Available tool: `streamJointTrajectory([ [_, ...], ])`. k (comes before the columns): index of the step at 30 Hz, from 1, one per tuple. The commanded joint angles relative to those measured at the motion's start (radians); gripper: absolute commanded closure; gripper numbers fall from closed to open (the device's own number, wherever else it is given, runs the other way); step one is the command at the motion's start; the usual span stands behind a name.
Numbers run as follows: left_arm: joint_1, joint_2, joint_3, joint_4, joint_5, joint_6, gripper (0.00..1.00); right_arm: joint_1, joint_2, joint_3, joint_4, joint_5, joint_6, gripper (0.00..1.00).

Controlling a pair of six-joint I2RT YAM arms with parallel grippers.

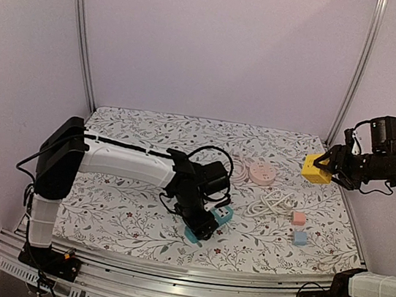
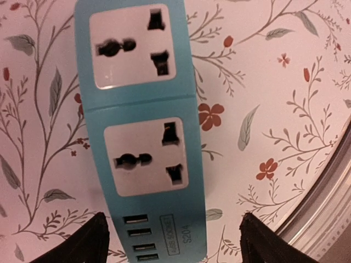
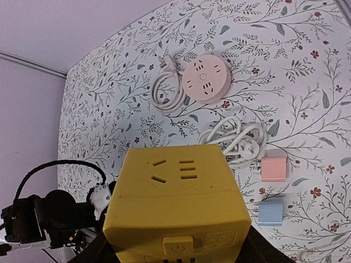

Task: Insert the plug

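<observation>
Left gripper (image 2: pixel 174 220): near centre of the table, jaws spread open. Its fingertips (image 2: pixel 90 241) flank the USB end of the strip; the right one stands apart from it.
Blue rectangular plastic power strip (image 2: pixel 142 109): lies flat. The left wrist view shows its face, with two universal sockets and four USB slots. The top view shows cyan edges (image 1: pixel 224 214) and part of the face, with one socket, beside the gripper.
Small cubes: two, near right, just beside each other: light-blue cube (image 1: pixel 300 237) and, beyond it, pink cube (image 1: pixel 299 218).
White plug (image 3: pixel 250 149): on the table at the end of a loosely coiled white cable (image 1: pixel 270 201), between the pink cube and the round strip. It is distinct only in the right wrist view.
Pink round power strip (image 1: pixel 261 174): far centre, with its coiled cable to the left.
Right gripper (image 1: pixel 326 166): far right, raised, clamped on the yellow cube socket (image 3: pixel 175 203).
Yellow cube face: one two-slot and one three-slot outlet, with a button on the side.
</observation>
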Motion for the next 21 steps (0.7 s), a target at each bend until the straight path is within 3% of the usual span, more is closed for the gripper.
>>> streamJointTrajectory([
  [1, -0.002, -0.082, -0.020, 0.037, -0.002, -0.024, 0.15, 0.006, -0.002, -0.008, 0.070, -0.077, -0.064, 1.00],
  [8, 0.012, -0.221, -0.057, 0.029, -0.058, -0.036, 0.01, 0.007, 0.047, 0.008, 0.098, -0.164, -0.142, 1.00],
  [14, 0.044, -0.365, -0.082, 0.007, -0.193, -0.041, 0.01, 0.018, 0.105, 0.025, 0.126, -0.205, -0.177, 1.00],
  [21, 0.098, -0.505, -0.142, 0.013, -0.335, -0.037, 0.00, 0.108, 0.231, 0.115, 0.094, -0.143, -0.241, 1.00],
])
